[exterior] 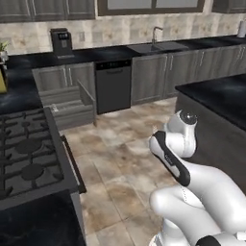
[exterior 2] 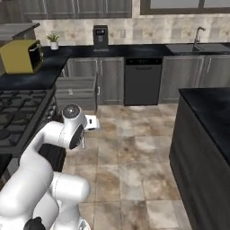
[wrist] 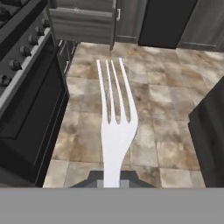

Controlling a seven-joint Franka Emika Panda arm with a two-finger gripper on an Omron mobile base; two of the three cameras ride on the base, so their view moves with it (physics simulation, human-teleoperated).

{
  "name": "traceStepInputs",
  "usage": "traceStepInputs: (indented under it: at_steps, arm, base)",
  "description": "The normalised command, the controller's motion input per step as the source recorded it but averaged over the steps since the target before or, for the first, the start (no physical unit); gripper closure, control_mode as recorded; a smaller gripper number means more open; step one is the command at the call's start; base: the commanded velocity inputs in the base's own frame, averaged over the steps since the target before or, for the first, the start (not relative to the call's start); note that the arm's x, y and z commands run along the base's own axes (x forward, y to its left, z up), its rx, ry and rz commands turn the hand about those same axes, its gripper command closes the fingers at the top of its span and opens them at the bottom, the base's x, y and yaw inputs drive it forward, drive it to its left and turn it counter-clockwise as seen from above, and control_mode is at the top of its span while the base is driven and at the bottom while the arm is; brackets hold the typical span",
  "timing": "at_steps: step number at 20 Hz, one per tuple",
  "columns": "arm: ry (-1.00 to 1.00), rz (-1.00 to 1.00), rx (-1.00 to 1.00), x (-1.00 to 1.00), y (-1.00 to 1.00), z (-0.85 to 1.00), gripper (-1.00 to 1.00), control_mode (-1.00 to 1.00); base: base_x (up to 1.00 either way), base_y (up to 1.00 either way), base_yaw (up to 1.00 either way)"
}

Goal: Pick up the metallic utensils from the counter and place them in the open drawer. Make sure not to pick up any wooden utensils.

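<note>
A silver fork (wrist: 114, 113) sticks out from my gripper (wrist: 112, 178), which is shut on its handle; the tines point away over the tiled floor. The open drawer (wrist: 83, 24) lies ahead of the tines, pulled out of the grey cabinets (exterior: 67, 108) (exterior 2: 76, 92). In the right base view my hand (exterior 2: 91, 122) hangs above the floor, a short way in front of that drawer. The black stone island counter (exterior: 216, 93) (exterior 2: 211, 108) stands to the right. The wooden spoon is out of view.
A gas stove (exterior: 29, 153) (exterior 2: 18, 112) flanks the left, its oven front (wrist: 30, 109) close beside the fork. A black dishwasher (exterior: 113, 86) (exterior 2: 143, 81) stands right of the drawer. On the back counter are a coffee machine (exterior: 61, 42) and a yellow box appliance (exterior 2: 20, 56).
</note>
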Motion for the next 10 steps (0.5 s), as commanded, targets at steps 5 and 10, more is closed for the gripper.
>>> traceStepInputs:
  at_steps: [5,10]
  arm:
    - [0.0,0.0,0.0,0.0,0.0,0.0,1.0,1.0]
    - [0.0,0.0,0.0,0.0,0.0,0.0,1.0,1.0]
  base:
    - [1.0,-0.04,0.31]
    - [1.0,0.49,0.07]
